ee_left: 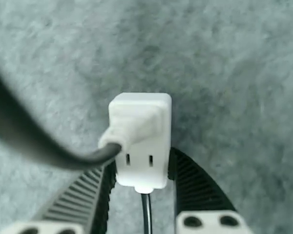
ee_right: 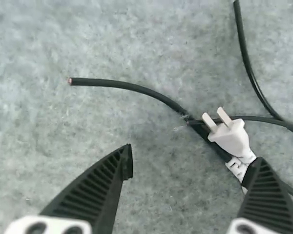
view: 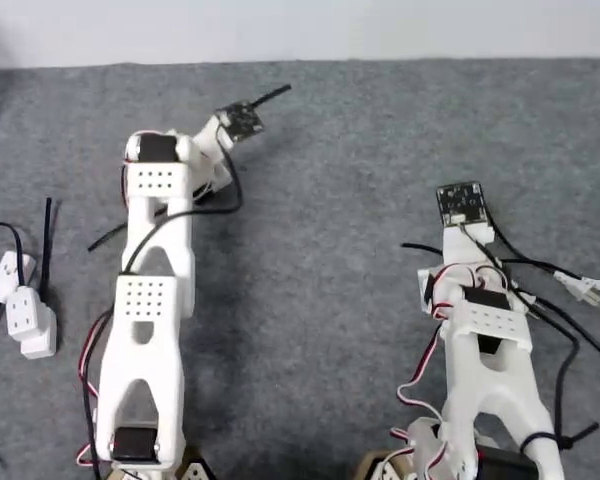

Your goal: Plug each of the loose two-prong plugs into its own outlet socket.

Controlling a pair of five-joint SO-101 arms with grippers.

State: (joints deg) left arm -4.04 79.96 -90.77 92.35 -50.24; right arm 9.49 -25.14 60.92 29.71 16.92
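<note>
A white outlet socket (ee_left: 139,136) lies on the grey carpet with one white plug (ee_left: 134,122) seated in it, a black cord (ee_left: 34,139) trailing off. A second pair of slots below the plug stays free. My left gripper (ee_left: 141,165) is shut on the socket, its black fingers (ee_left: 190,185) pressed against both sides. In the right wrist view a loose white two-prong plug (ee_right: 228,134) lies on the carpet, prongs pointing away, just off one fingertip of my open right gripper (ee_right: 193,158). Nothing is between those fingers.
A black cord with a cut end (ee_right: 71,80) runs toward the loose plug. Several white socket blocks (view: 25,310) with black cords lie at the table's left edge. Another white plug (view: 585,288) and tangled cords (view: 560,330) lie at the far right.
</note>
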